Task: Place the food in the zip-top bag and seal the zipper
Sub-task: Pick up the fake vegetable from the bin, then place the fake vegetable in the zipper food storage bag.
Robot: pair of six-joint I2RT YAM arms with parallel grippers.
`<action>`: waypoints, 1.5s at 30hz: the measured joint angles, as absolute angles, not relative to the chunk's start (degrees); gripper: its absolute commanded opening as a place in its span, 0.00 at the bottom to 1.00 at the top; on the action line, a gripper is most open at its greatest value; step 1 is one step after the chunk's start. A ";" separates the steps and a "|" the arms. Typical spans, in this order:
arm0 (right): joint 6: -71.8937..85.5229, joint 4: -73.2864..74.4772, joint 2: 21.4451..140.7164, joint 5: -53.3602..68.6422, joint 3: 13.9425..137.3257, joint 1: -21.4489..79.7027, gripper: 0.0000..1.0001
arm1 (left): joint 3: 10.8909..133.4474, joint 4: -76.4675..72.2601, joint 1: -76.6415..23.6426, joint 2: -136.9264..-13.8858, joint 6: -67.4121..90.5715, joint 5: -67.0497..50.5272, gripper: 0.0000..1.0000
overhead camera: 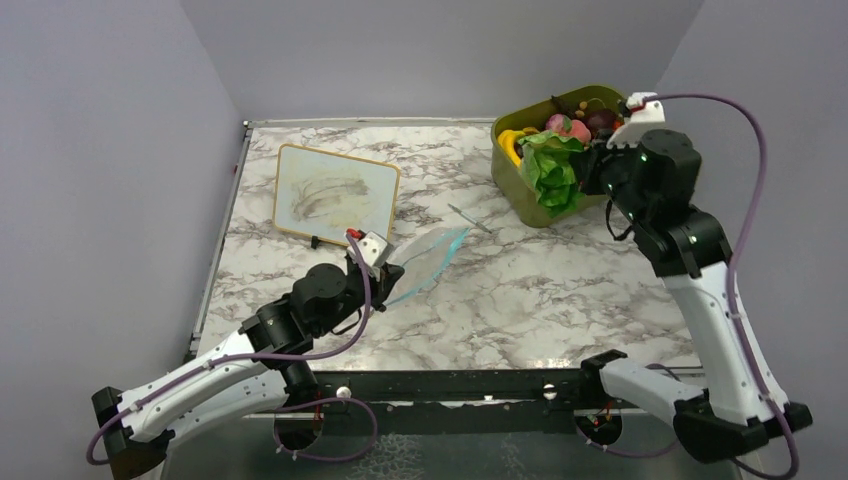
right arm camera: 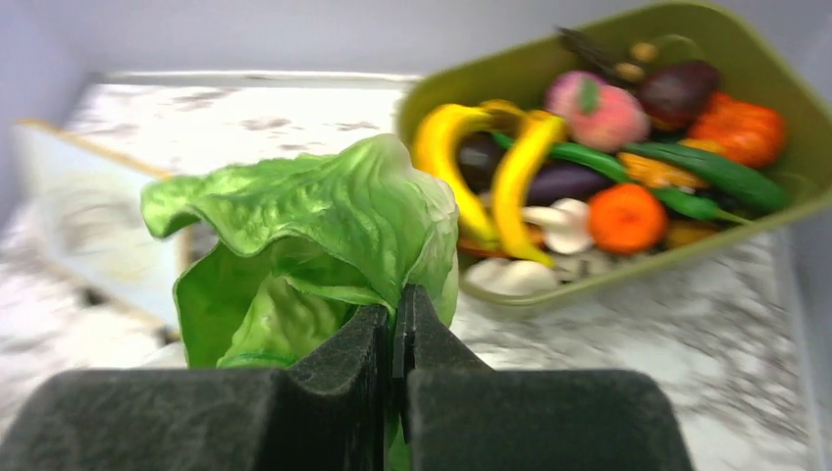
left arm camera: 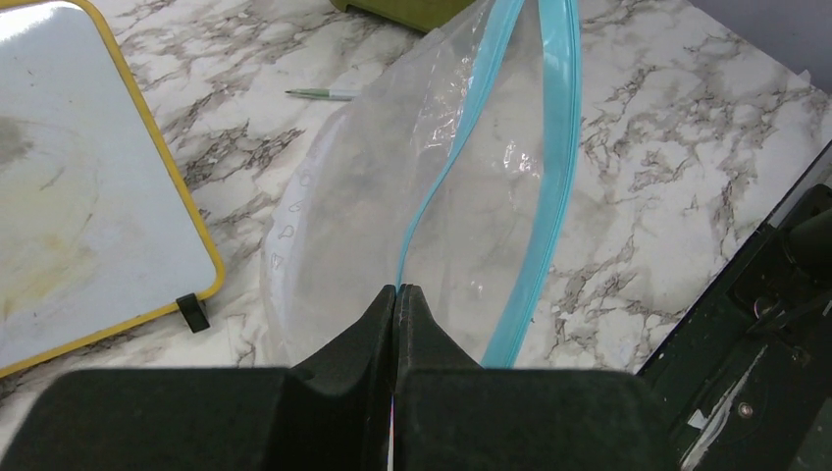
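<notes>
The green leafy plastic lettuce (right arm camera: 324, 235) hangs in the air at the near-left edge of the olive-green plastic tub (right arm camera: 598, 263). It is pinched at its lower edge by the right gripper (right arm camera: 397, 306), whose jaws are closed on it. The remaining toy produce, including yellow bananas (right arm camera: 515, 167) and an orange piece (right arm camera: 625, 217), lies in the tub behind it. Well apart to the left, the clear crinkly zip-top bag (left arm camera: 363, 186) is held over the marble-patterned table (overhead camera: 560, 290) between the tub and the wood-framed white board (overhead camera: 335, 195). The left gripper (left arm camera: 395, 296) is clamped shut on one lip of the bag's teal-blue zipper strip (left arm camera: 561, 147). The other lip bows away, so the mouth gapes toward the tub. A thin green pen (left arm camera: 324, 94) lies on the table just beyond the bag. The step in hand looks like carrying the first piece to the bag. The next move probably calls for swinging the lettuce across and lowering it between the parted lips, where the floppy leaf could catch on the strip.
</notes>
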State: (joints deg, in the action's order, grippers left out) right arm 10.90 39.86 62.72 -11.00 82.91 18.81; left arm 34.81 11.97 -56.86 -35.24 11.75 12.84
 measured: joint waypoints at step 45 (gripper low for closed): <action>41.25 12.43 41.08 47.55 39.20 18.81 0.01 | 33.63 0.73 -56.86 -37.15 27.55 9.56 0.00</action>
State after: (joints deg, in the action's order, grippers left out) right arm 41.25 12.43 41.08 47.55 39.20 18.81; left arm 33.63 0.73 -56.86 -37.15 27.55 9.56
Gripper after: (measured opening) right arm 0.026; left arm 0.011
